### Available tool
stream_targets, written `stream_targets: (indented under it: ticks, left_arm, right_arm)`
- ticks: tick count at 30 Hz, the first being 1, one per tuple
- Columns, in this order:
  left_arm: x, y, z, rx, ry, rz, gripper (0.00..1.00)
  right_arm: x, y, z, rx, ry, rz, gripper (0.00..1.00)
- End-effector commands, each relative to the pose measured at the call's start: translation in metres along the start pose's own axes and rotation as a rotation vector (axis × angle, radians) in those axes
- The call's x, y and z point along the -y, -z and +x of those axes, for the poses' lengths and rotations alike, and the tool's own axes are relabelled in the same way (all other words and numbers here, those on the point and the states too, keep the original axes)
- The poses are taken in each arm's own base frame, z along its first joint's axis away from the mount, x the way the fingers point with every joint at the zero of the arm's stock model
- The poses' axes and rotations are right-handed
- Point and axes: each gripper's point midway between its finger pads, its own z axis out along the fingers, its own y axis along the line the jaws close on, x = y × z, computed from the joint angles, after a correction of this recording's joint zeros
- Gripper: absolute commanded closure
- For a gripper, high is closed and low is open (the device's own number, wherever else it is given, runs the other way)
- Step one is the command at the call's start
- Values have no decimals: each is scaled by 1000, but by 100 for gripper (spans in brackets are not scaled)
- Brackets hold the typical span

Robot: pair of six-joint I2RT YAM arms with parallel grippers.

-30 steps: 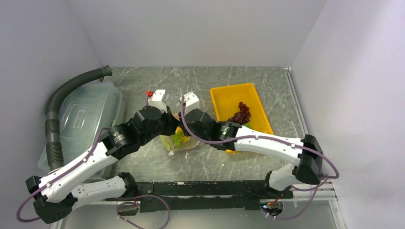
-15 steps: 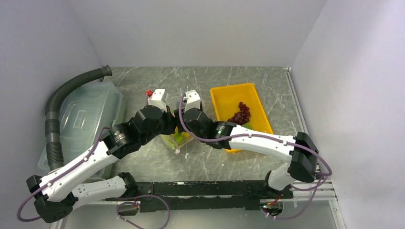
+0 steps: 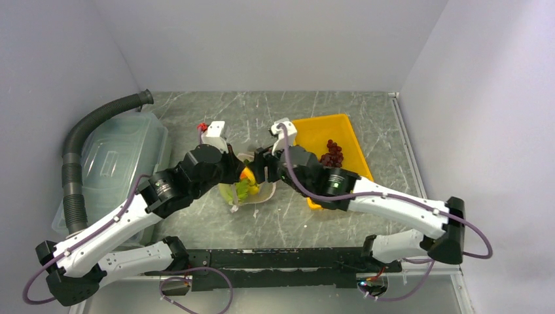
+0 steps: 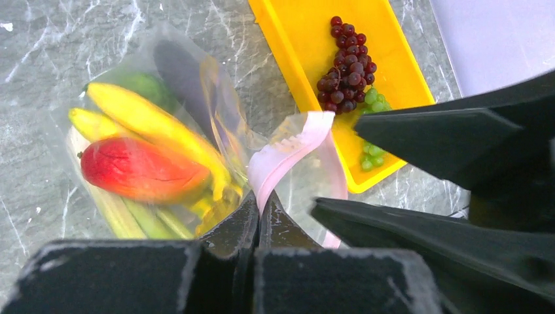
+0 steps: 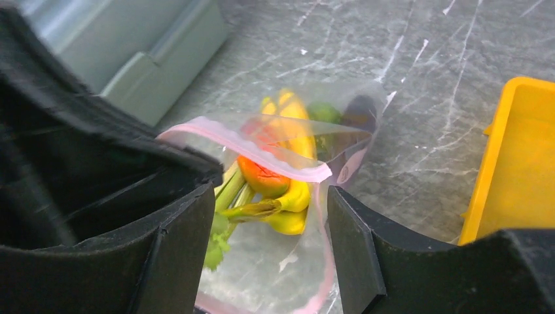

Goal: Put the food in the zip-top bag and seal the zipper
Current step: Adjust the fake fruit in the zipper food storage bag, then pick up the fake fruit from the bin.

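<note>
Change: within the last second the right end effector [image 5: 268,196] had gone from nearly closed to wide open. Its wrist had risen and turned a little.
Right end effector: its jaws stood wide apart with nothing gripped, and it hung just beside the bag mouth.
Left end effector [image 4: 262,204]: it was clamped on the zipper [image 4: 288,147], holding the mouth lifted and open.
Bag: it lay on the worktop [image 3: 262,108] between the two end effectors, with the tray just to its right.
In bag: bananas [image 4: 137,114], red fruit [image 4: 141,170], leek [image 4: 131,212], green fruit [image 4: 147,85] and a dark shape at the back, probably the eggplant [image 4: 177,65].
Meaning: the opening read as a drop-off just finished, though which piece was let go could not be told.
Left to do: the dark grapes [image 4: 347,65] and green grapes [image 4: 373,98] lay in the tray, and the zipper was unsealed.
Edges: the tray rim sat near the bag's right side. In the top view the right forearm crossed the tray's near corner. The bin [image 3: 114,154], with the hose [image 3: 78,137] over it, lay to the left beyond the left arm.
Room: there was open worktop behind the bag up to the back wall, and a bare strip in front of it before the arm bases. The gap between the end effectors was tight, so a trip to the grapes looked safest with a lift first.
</note>
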Motion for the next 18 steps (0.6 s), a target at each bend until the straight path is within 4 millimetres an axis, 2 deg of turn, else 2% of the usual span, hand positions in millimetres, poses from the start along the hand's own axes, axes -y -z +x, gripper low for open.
stream_targets:
  ticks: [1, 5, 10, 14, 18]
  left_arm:
    - [9, 4, -22, 72, 42, 21, 100]
    - [10, 4, -22, 74, 39, 25, 100]
    - [9, 3, -22, 71, 33, 26, 100]
    - [9, 3, -21, 67, 26, 22, 100]
    - [9, 3, -22, 71, 23, 22, 100]
  right_arm:
    - [-3, 39, -19, 27, -9, -88, 34]
    - [16, 62, -27, 52, -12, -55, 34]
    - [51, 80, -31, 65, 5, 70, 30]
    - [77, 87, -29, 56, 10, 154, 26]
    - [111, 83, -20, 8, -26, 256, 24]
